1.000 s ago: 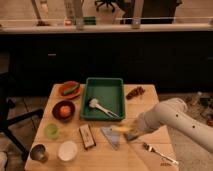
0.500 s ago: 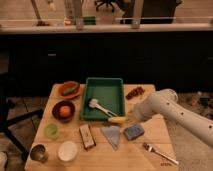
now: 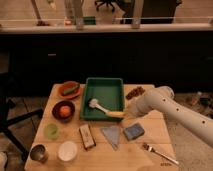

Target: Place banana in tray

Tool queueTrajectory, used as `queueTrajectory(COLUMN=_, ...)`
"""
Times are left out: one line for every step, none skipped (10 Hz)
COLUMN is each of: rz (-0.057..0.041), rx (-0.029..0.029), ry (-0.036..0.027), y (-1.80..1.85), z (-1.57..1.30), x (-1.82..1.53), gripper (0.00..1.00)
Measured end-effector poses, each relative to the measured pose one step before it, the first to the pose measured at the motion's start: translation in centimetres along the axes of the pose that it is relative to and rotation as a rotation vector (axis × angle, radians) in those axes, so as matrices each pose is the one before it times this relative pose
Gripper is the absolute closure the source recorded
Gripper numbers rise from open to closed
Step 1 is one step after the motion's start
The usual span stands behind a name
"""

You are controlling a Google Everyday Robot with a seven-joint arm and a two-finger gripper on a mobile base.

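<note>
The pale yellow banana hangs over the front right rim of the green tray. My gripper is at the end of the white arm that reaches in from the right, and it is shut on the banana's right end. Inside the tray, just left of the banana, lies a white-headed brush.
Left of the tray stand an orange plate, a dark red bowl with an orange fruit, and a green cup. In front lie a metal cup, white bowl, snack box, grey cloth, blue sponge and fork.
The arm has drawn back toward the tray, carrying the banana from the table near the grey cloth to the tray's front right rim.
</note>
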Motion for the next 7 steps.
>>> queueTrajectory(rz=0.00346, rx=0.00755, ry=-0.00397, y=-0.473, z=0.276, x=-0.412, gripper=1.00)
queueTrajectory(rz=0.00816, rx=0.01255, ry=-0.00208, y=-0.670, z=0.258, x=-0.366, gripper=1.00)
queueTrajectory(rz=0.00349, rx=0.00909, ry=-0.00049, y=-0.713, z=0.286, x=-0.374, gripper=1.00)
queueTrajectory(rz=-0.00408, rx=0.00610, ry=-0.00391, y=-1.189, z=0.775, x=-1.100, gripper=1.00)
queueTrajectory(rz=-0.00269, rx=0.00246, ry=-0.00222, y=-0.508, z=0.318, x=-0.532, gripper=1.00)
queueTrajectory(rz=0.00166, rx=0.00041, ry=0.00100, y=-0.030, z=0.025, x=0.101, gripper=1.00)
queueTrajectory(rz=0.00242, rx=0.00170, ry=0.00110, y=0.001, z=-0.106, x=0.164, gripper=1.00)
